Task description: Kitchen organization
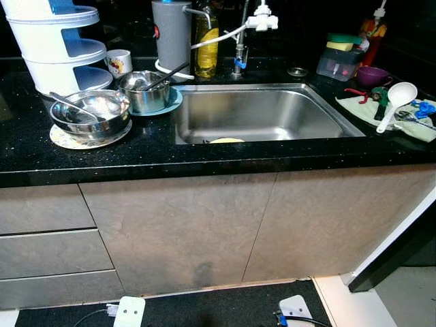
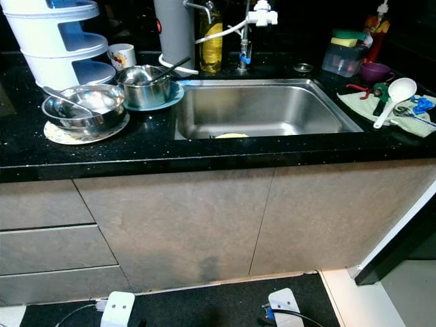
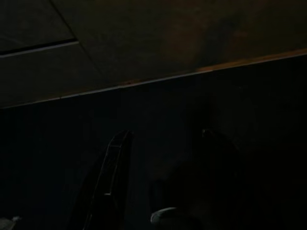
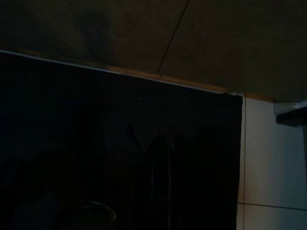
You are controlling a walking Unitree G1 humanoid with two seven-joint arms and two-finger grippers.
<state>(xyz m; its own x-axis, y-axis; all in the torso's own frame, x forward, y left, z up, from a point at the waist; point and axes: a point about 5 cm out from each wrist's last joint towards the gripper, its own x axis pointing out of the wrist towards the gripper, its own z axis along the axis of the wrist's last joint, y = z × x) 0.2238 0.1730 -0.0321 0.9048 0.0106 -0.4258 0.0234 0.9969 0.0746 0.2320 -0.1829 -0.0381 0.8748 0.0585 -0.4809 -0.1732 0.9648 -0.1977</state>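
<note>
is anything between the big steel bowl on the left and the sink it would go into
Yes: a smaller steel pot on a teal plate stands between the large steel bowl and the stainless sink, beside the sink's left rim.

counter (image 1: 150, 146) black, speckled | sink (image 1: 259, 112) steel | ladle (image 1: 395, 99) white | small bowl (image 1: 372, 73) purple | cabinets (image 1: 177, 225) grey-beige

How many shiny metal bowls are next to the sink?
2. A wide steel bowl sits on a round mat at the counter's left; a smaller steel bowl sits on a teal plate beside the sink. More may be hidden.
</note>
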